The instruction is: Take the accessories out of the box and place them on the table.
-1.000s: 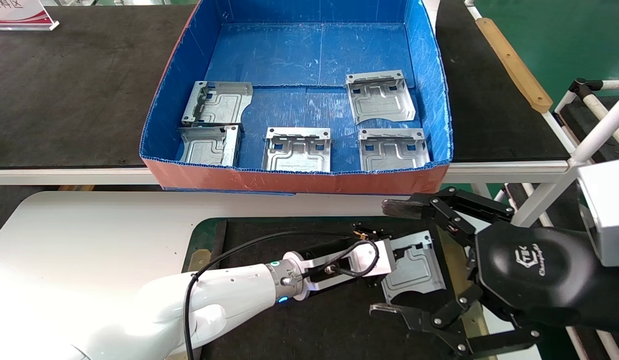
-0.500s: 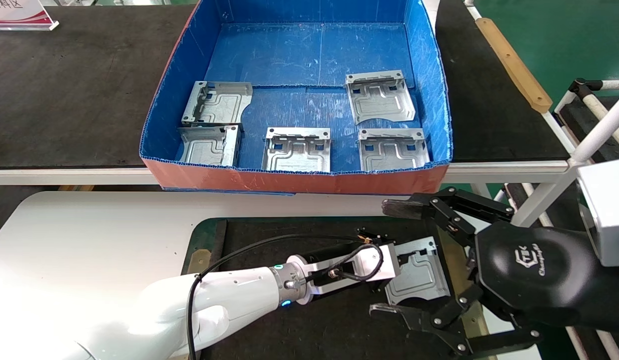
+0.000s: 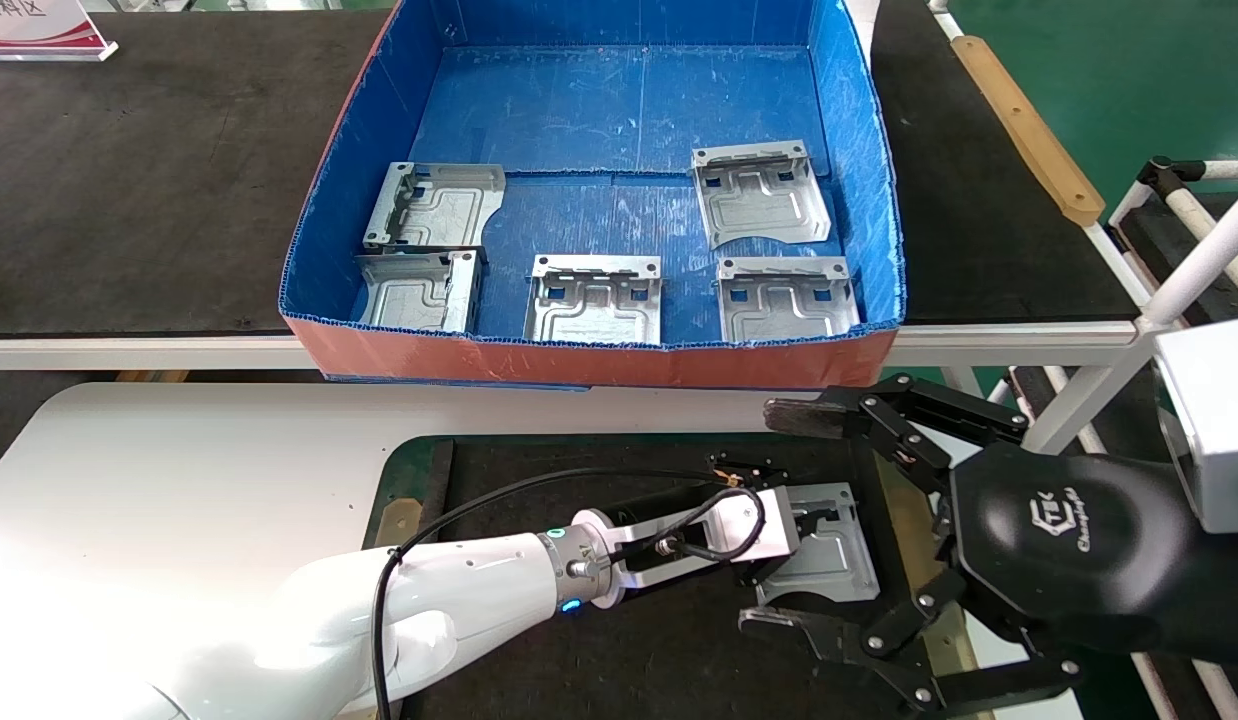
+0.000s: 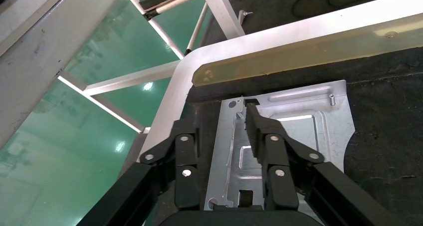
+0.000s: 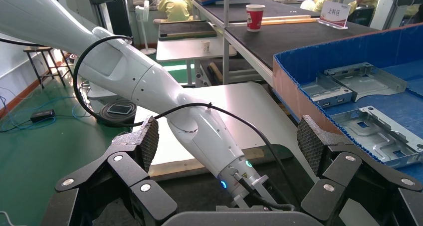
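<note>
A: Two big surfaces are seen from the head view: the long dark bench (image 3: pixel 149 170) at the back and the white table (image 3: pixel 179 470) in front, with a dark mat (image 3: pixel 619 660) framed in green set into it. What is carried by the bench?

B: The box (image 3: pixel 599 362) is carried there, blue inside and orange-red outside. Its near wall is just behind the far edge of the table. Five plates are lying flat on its floor.

A: How are they placed?

B: At the left, the rear left plate (image 3: pixel 436 205) and the front left plate (image 3: pixel 419 290) are touching or almost touching. The middle plate (image 3: pixel 594 298) is near the front wall. At the right, the rear right plate (image 3: pixel 762 192) is a little behind the front right plate (image 3: pixel 787 297), and they are apart.

A: And the sixth plate (image 3: pixel 824 545)?

B: It is found on the mat, near the right edge of the mat. In the left wrist view the same plate (image 4: pixel 299 131) is lying flat on the dark surface, and the left gripper (image 4: pixel 227 131) is opening around its upright flange, one finger on each side.

A: Where is the right gripper (image 3: pixel 779 515)?

B: It is held high over the right end of the mat. Its fingers (image 5: pixel 147 138) are spread wide apart, and nothing is held between them.
</note>
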Motion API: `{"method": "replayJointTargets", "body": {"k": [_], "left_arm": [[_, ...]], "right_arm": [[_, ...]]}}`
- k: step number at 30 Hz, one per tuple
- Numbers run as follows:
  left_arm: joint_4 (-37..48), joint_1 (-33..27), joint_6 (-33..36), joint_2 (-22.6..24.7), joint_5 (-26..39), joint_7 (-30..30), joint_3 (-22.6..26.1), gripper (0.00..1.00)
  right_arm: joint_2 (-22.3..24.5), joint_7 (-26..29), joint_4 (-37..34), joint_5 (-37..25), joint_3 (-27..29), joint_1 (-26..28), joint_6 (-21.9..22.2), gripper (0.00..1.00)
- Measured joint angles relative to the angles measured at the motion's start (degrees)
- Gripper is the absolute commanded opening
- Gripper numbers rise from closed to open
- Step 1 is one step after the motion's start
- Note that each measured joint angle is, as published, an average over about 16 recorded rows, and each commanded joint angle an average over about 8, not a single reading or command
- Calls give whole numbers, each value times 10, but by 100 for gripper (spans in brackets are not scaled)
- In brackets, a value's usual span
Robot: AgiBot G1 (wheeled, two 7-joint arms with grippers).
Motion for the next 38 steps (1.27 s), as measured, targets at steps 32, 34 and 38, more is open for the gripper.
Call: {"method": "replayJointTargets", "body": {"k": [32,34,38], "left_arm": [[-135,55,212,-168,66,-250,-222,100],[-141,58,221,-175,69,-261,-232,100],[-152,62,239,-190,75,-282,-251,100]], "right_arm": [[0,0,0,0,0,0,0,100],[0,0,0,0,0,0,0,100],[0,0,0,0,0,0,0,100]]}}
